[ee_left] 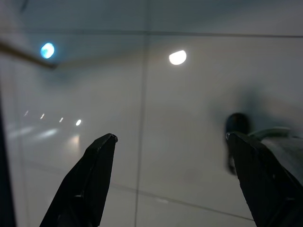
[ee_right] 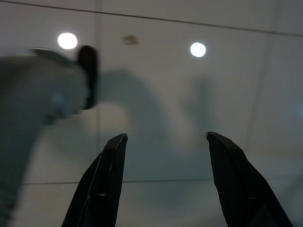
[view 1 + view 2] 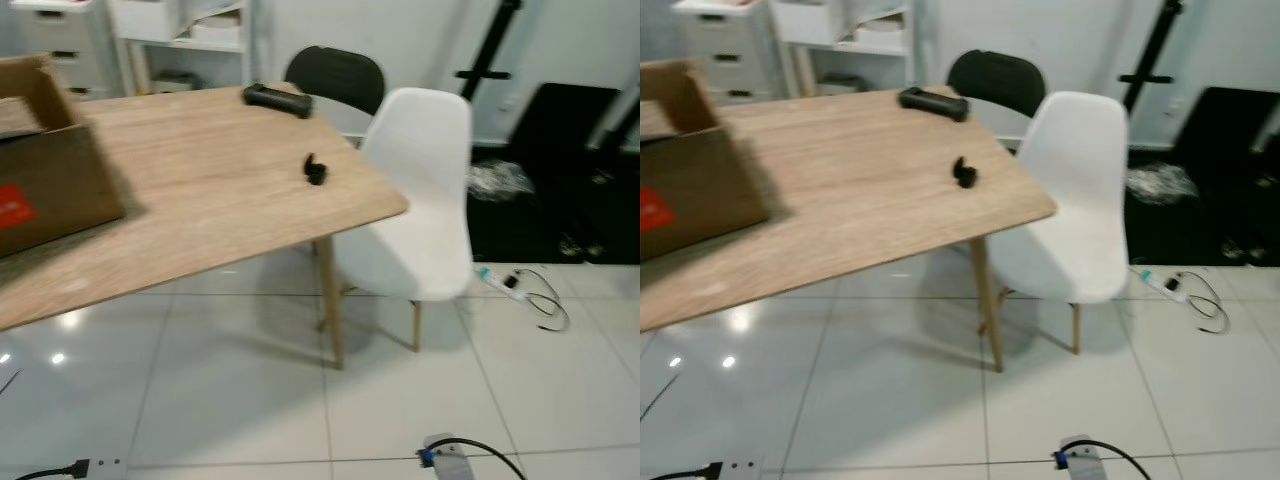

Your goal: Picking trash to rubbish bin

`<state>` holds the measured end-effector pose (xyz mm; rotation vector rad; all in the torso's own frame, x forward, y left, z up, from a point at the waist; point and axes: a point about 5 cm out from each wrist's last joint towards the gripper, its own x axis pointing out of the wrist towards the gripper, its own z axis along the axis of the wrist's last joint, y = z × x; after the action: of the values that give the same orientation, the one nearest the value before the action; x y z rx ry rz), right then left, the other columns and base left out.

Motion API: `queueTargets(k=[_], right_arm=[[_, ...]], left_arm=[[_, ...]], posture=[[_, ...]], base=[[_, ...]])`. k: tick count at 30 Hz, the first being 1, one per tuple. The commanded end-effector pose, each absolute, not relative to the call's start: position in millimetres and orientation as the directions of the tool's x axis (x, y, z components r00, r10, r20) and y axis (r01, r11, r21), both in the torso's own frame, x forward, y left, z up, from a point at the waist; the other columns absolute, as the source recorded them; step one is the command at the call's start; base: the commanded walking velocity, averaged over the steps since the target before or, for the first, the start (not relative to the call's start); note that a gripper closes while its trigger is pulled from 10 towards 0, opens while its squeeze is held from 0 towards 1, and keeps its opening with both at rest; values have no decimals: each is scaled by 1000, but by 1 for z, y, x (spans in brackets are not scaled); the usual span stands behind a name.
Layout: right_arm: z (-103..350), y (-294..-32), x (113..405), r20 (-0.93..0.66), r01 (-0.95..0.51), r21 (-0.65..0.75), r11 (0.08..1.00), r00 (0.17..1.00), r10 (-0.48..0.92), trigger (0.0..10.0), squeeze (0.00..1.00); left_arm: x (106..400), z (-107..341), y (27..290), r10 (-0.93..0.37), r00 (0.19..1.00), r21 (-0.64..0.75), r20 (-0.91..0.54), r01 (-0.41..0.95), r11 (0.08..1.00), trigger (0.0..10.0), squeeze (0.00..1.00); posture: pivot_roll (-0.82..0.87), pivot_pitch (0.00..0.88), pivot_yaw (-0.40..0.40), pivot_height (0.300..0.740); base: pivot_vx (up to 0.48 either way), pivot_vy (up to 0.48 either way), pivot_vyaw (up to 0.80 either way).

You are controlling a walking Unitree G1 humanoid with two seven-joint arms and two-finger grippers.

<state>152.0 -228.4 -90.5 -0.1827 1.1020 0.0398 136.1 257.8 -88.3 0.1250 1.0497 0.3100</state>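
A wooden table (image 3: 200,200) stands before me. On it lie a small black object (image 3: 315,170) near the right edge and a longer black object (image 3: 277,98) at the far corner. A crumpled clear plastic bag (image 3: 498,180) lies on the dark floor area at the right, behind the white chair (image 3: 420,200). My left gripper (image 1: 170,142) hangs open over the glossy floor tiles with nothing between its fingers. My right gripper (image 2: 165,139) also hangs open above the tiles, holding nothing.
An open cardboard box (image 3: 45,160) sits on the table's left side. A black chair (image 3: 335,75) stands behind the table. A white power strip with cable (image 3: 515,287) lies on the floor at right. Cables and plugs (image 3: 450,455) lie near my feet. Drawers and shelves (image 3: 130,40) line the back wall.
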Motion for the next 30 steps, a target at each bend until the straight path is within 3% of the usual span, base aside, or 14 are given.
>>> queueTargets(k=[1, 11, 18, 30], right_arm=[[-90, -227, 154, -889, -93, -117, 989, 453, -63, 10000, 0], [-79, -237, 175, -856, -50, -128, 990, 510, -85, 10000, 0], [-77, -240, 177, -857, -64, -133, 989, 509, -82, 10000, 0], [-70, -232, 196, -832, -95, -133, 986, 552, -59, 10000, 0]], left_arm=[[128, -94, 248, 275, 433, 229, -858, -157, 961, 10000, 0], [137, -93, 241, 213, 454, 232, -865, -13, 973, 10000, 0], [140, -92, 241, 210, 459, 236, -863, 0, 972, 10000, 0], [149, -92, 226, 158, 480, 207, -863, 51, 977, 10000, 0]], posture=[[77, 83, -66, 740], [42, 70, -53, 740], [89, 33, -91, 740], [57, 43, -59, 740]], base=[[0, 0, -800], [0, 0, -799], [0, 0, -795], [0, 0, -797]])
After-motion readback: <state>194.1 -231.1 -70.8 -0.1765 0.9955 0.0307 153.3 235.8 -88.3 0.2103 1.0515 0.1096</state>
